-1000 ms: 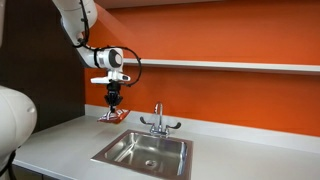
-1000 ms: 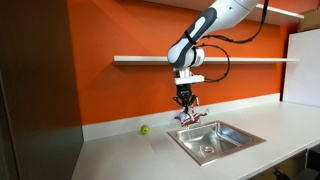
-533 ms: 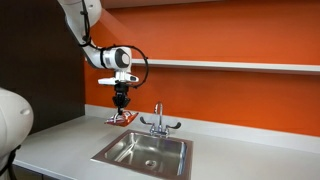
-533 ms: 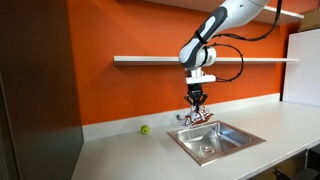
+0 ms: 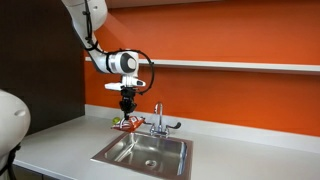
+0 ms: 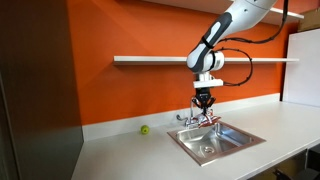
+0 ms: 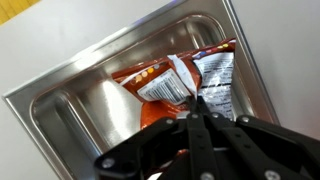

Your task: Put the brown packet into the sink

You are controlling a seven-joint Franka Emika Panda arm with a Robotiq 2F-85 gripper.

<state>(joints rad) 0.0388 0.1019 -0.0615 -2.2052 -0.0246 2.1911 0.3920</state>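
Note:
My gripper [image 5: 127, 113] hangs over the steel sink [image 5: 112, 152], shut on the brown-orange packet [image 5: 128, 123], which dangles below the fingers above the basin. In another exterior view the gripper [image 6: 206, 108] holds the packet [image 6: 208, 119] over the sink [image 6: 243, 142], near the faucet. In the wrist view the packet [image 7: 170, 85], orange with white and silver label panels, is pinched at the closed fingertips [image 7: 192, 110], with the sink basin [image 7: 80, 115] behind it.
A chrome faucet [image 5: 158, 120] stands at the back of the sink, right beside the packet. A small yellow-green ball [image 6: 144, 129] lies on the white counter [image 6: 120, 155] near the orange wall. A shelf [image 6: 150, 60] runs along the wall above.
The arm has carried the packet sideways along the counter, from beside the sink to over the basin near the faucet. The gripper has stayed shut on it.

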